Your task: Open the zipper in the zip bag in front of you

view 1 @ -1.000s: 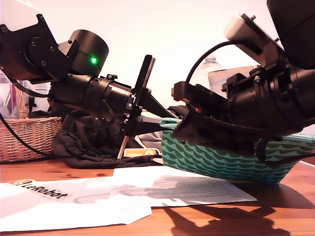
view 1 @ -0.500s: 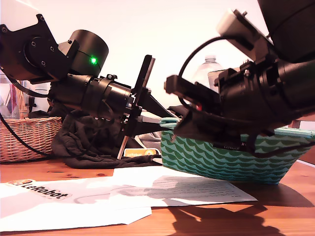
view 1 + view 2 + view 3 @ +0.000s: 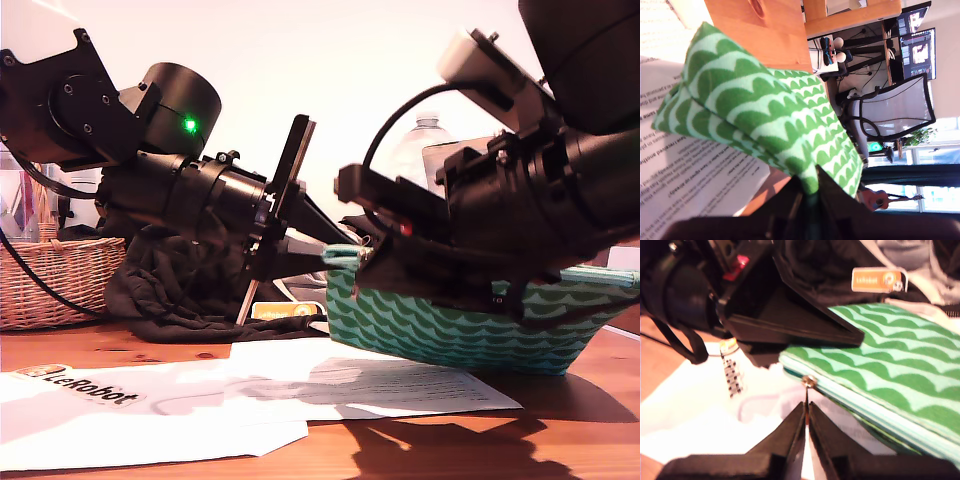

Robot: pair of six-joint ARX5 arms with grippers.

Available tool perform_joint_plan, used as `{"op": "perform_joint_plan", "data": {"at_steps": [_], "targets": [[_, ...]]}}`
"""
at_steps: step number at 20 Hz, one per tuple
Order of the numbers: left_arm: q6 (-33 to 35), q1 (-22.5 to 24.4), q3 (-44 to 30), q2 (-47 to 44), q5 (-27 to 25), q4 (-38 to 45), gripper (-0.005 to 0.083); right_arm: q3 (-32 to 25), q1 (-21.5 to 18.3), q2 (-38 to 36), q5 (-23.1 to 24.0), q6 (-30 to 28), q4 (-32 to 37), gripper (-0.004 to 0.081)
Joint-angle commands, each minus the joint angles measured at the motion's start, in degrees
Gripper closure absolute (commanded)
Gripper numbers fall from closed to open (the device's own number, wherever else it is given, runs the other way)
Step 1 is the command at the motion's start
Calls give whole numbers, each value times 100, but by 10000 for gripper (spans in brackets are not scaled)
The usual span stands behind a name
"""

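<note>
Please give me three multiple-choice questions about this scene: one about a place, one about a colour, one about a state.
1. Where does the wicker basket stand in the exterior view?
A. at the exterior view's left
B. at the exterior view's right
C. on top of the zip bag

2. What colour is the wave pattern on the zip bag?
A. red
B. green
C. purple

3. How does my second gripper stand?
A. wide open above the bag
B. shut on a bottle
C. shut on the zipper's pull tab

Answers:
1. A, the wicker basket sits behind the arm on that side.
2. B, the zip bag shows green scallops on a pale ground.
3. C, my second gripper has its fingers together on the slim silver pull tab.
</note>
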Motion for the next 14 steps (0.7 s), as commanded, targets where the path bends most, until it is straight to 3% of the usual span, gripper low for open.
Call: {"op": "perform_joint_plan", "data": {"at_steps": [1, 14], "targets": [[177, 63, 24, 70, 42, -46, 793, 52, -15, 22, 13, 26, -142, 783], [1320, 216, 24, 70, -192, -636, 793, 57, -15, 7, 33, 214, -601, 783]]}}
